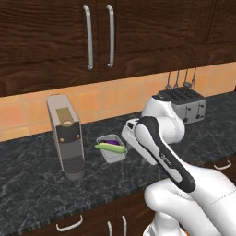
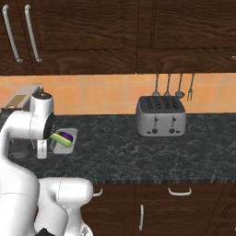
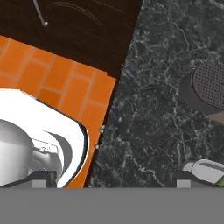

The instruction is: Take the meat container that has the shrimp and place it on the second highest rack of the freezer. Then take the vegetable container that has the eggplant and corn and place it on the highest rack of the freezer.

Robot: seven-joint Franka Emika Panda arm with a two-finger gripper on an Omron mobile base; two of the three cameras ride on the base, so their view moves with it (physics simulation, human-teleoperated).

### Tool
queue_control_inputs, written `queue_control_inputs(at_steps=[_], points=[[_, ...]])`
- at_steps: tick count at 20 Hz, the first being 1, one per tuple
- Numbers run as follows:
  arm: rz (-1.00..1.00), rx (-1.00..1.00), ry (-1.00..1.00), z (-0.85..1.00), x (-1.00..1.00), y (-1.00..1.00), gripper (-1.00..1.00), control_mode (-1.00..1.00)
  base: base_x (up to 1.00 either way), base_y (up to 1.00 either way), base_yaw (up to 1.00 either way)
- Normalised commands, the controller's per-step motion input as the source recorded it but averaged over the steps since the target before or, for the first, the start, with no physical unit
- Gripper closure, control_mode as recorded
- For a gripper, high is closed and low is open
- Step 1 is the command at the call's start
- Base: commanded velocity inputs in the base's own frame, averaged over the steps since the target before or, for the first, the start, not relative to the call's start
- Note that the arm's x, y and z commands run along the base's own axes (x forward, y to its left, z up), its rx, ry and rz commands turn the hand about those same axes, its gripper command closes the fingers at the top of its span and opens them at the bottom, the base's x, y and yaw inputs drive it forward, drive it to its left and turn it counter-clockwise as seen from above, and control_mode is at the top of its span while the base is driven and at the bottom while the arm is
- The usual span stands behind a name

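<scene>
The vegetable container (image 1: 112,149) with eggplant and corn rests on the desk (image 1: 37,184) just right of the coffee machine (image 1: 66,135), close beside the empty, spread tool (image 3: 112,177).

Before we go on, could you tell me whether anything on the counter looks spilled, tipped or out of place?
Nothing stands out: the vegetable container sits level beside the upright coffee machine, contents inside, and the toaster stands square against the wall.

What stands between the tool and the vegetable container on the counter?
Nothing visible: the vegetable container lies in the open on the counter, next to the coffee machine. The open tool hovers beside it.
</scene>
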Motion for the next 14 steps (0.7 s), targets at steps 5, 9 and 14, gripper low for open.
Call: queue_control_inputs(at_steps=[5,9,14], points=[[-0.02,0.02,0.06,-0.52,0.13,-0.15,-1.00,-1.00,0.00,0.00,0.00],[0.00,0.02,0.00,-0.32,0.49,-0.08,-1.00,-1.00,0.00,0.00,0.00],[0.00,0.00,0.00,-0.25,0.61,0.12,-1.00,-1.00,0.00,0.00,0.00]])
